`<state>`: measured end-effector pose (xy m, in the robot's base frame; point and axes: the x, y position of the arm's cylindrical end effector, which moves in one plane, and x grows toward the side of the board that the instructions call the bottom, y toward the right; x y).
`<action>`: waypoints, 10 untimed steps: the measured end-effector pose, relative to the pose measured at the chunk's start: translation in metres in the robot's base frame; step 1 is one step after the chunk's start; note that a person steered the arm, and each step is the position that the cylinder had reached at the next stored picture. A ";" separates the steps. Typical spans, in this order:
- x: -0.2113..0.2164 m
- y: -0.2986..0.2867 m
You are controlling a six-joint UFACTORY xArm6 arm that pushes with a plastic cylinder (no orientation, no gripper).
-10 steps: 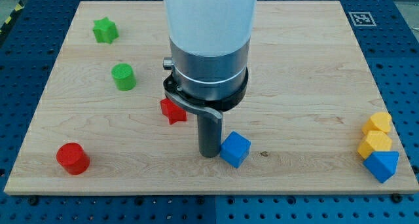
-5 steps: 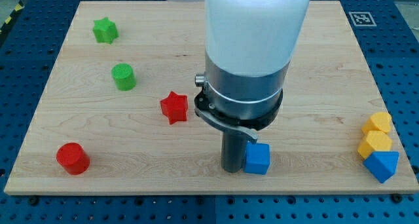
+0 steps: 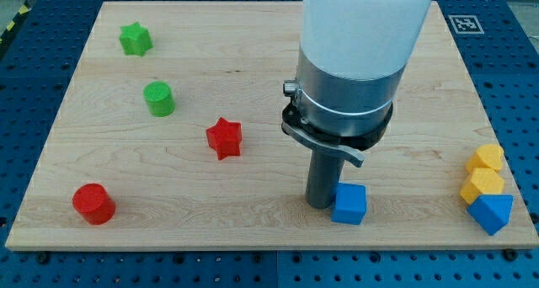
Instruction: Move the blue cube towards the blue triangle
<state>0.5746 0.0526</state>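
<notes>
With no gripper, our tip (image 3: 319, 205) touches the blue cube (image 3: 349, 204) on its left, low on the counter (image 3: 253, 52), with much ground left to the blue triangle (image 3: 492, 212).

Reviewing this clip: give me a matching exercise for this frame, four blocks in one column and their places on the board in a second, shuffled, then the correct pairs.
Blocks:
1. blue cube
2. blue triangle
3. green star
4. red cylinder

Places:
A. near the view's top left corner
B. near the view's bottom left corner
C. touching my tip, on its right in the view
D. near the view's bottom right corner, just below two yellow blocks

Pairs: 1-C, 2-D, 3-A, 4-B
</notes>
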 end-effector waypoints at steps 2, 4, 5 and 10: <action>0.024 0.002; 0.016 0.014; -0.003 0.007; 0.011 0.080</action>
<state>0.5854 0.1325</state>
